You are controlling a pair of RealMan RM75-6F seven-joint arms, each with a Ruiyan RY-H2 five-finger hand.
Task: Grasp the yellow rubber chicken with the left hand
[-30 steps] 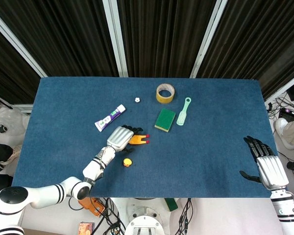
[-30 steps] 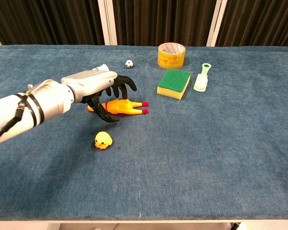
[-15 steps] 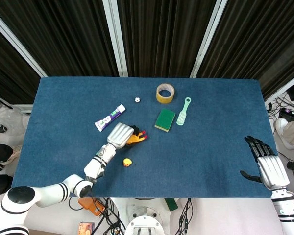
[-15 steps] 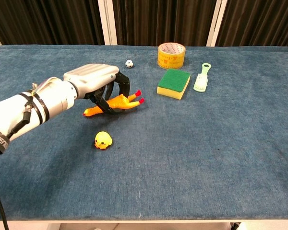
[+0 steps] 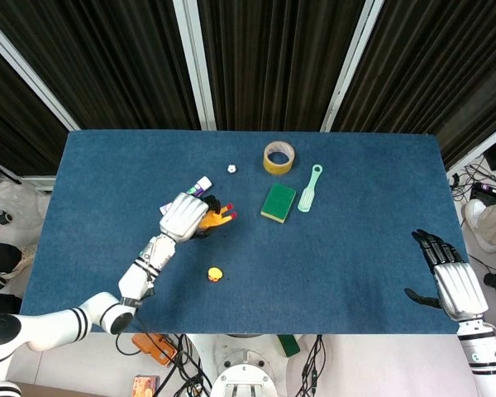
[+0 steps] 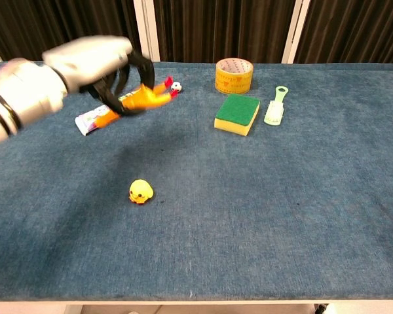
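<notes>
Chest view: your left hand (image 6: 95,55) grips chicken (image 6: 139,98), clear of tabletop (image 6: 262,196), above toothpaste (image 6: 92,120); head view: right hand (image 5: 446,269) spread, holding nothing.

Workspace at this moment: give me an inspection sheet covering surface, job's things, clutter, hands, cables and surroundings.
Surface: blue table, felt-like cover.
Job's things: yellow rubber chicken held off the table, red feet pointing right.
Clutter: tape roll, green sponge, mint brush, toothpaste tube, small ball, small yellow duck.
Hands: left hand grips the chicken, raised and motion-blurred in the chest view; right hand open, holding nothing, at the table's right near edge.
Cables: loose cables on the floor right of the table.
Surroundings: dark curtains behind, with pale vertical posts.
</notes>
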